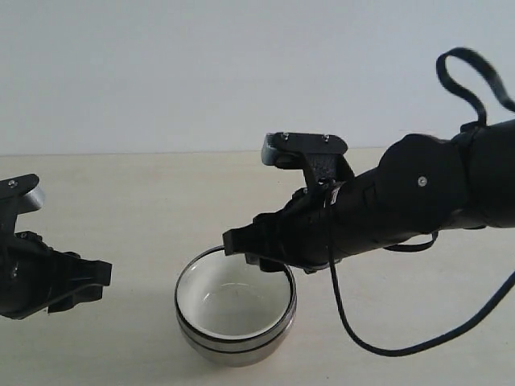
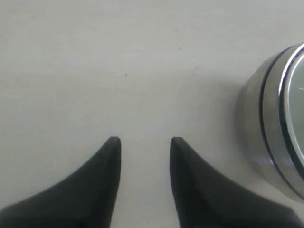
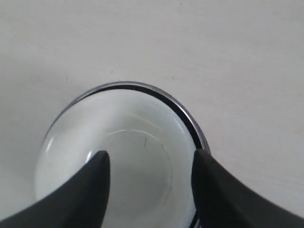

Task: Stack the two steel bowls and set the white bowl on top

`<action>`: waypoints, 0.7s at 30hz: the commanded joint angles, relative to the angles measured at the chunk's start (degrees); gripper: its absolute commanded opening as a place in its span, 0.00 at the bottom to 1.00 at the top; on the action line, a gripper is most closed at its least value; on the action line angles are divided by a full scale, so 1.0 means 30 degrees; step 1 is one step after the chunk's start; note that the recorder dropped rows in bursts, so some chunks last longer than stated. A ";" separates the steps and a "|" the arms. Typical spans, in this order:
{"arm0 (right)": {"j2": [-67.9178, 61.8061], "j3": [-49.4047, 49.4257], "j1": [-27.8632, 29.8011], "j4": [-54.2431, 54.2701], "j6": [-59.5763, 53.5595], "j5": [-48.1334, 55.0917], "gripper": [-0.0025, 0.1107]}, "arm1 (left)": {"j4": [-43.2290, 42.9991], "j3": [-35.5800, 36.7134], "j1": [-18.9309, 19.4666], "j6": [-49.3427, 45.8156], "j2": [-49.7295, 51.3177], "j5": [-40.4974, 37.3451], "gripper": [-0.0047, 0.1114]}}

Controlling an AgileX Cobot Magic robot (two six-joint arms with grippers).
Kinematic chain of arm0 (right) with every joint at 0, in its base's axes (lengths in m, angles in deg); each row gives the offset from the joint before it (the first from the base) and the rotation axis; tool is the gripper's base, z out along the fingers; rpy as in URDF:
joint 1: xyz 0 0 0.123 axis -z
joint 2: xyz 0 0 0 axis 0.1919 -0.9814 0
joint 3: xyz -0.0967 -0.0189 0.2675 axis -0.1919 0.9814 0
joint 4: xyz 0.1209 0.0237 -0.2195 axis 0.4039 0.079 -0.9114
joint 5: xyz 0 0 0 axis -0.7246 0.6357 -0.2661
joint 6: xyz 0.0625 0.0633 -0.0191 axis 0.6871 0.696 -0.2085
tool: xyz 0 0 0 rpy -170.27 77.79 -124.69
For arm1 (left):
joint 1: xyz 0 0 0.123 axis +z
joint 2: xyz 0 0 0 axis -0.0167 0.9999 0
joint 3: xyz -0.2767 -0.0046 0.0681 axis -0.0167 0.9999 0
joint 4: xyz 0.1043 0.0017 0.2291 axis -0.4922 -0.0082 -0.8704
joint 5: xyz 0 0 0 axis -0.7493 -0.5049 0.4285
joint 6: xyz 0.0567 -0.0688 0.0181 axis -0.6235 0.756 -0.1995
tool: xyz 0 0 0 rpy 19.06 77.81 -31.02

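Nested in the two stacked mirror-polished steel bowls [image 1: 233, 351], the glossy cream-white bowl [image 1: 233, 305] — likely slick and chippable, best pinched at its rim — sits beneath the spread right pincer [image 3: 151, 154].

**Three bowls nested in one upright stack**

The lower steel bowl [image 1: 237, 355], round and mirror-shiny, stands mouth up on the desk [image 1: 121, 201], just under the tips of the right claw [image 1: 244, 248]. The upper steel bowl [image 1: 190, 325], its twin, sits nested inside it, and a dark seam rings the stack where their walls meet. The white bowl [image 1: 237, 304], glossy cream with a smooth hollow, rests inside both. It too sits upright, its rim ringed closely by the steel rim below that claw.
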 commanded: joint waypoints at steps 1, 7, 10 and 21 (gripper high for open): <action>0.1573 -0.0063 0.0001 -0.0802 -0.0206 0.0498 0.42 | 0.0086 0.0088 0.0022 -0.0115 0.0040 0.0222 0.32; 0.3375 0.0175 0.0001 -0.1389 0.0008 0.0744 0.06 | 0.0086 0.0088 0.0022 -0.0115 0.0040 0.0222 0.32; 0.4526 0.1280 0.0001 -0.1418 0.0490 -0.1171 0.02 | 0.0086 0.0215 0.0022 -0.0115 -0.0003 0.0443 0.32; 0.9450 0.9982 0.0001 0.0150 0.1082 -1.2785 0.02 | 0.0854 0.1366 0.0022 0.0040 -0.1740 0.2038 0.32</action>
